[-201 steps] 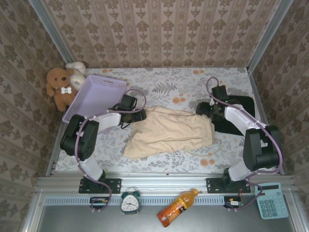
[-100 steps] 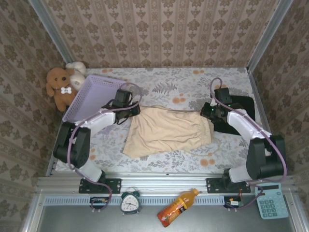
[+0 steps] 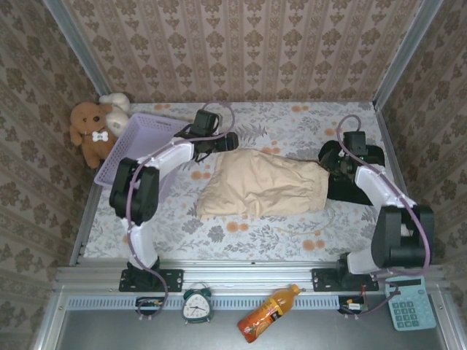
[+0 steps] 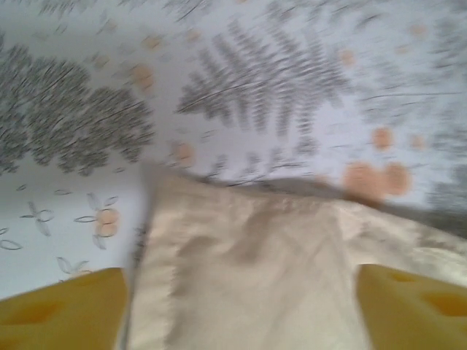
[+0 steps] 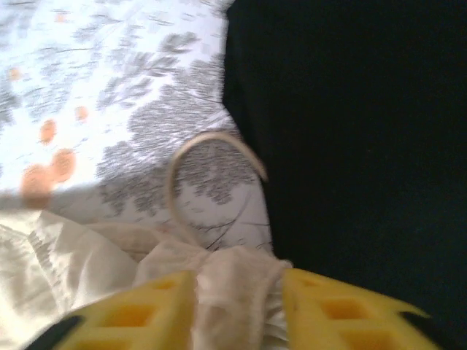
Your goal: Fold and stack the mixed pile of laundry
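Our left tool (image 4: 237, 306) is hovering, spread wide, over the cream garment (image 3: 263, 184), which is touching the black garment (image 5: 350, 131). Our right tool (image 5: 237, 306) is clamping the bunched hem. With cloth caught there, we are risking dragging the garment askew.

A cream-beige garment (image 3: 263, 184) lies bunched across the middle of the flowered table (image 3: 292, 120). The left gripper (image 3: 228, 140) is at its far left corner and the right gripper (image 3: 326, 166) at its right end, beside a black garment (image 3: 373, 154) on the right. A lavender basket (image 3: 142, 142) sits tilted at the left, with teddy bears (image 3: 90, 130) in the far left corner. On the near ledge lie a clock (image 3: 196, 305), an orange bottle (image 3: 267, 312) and a calculator (image 3: 408, 302).
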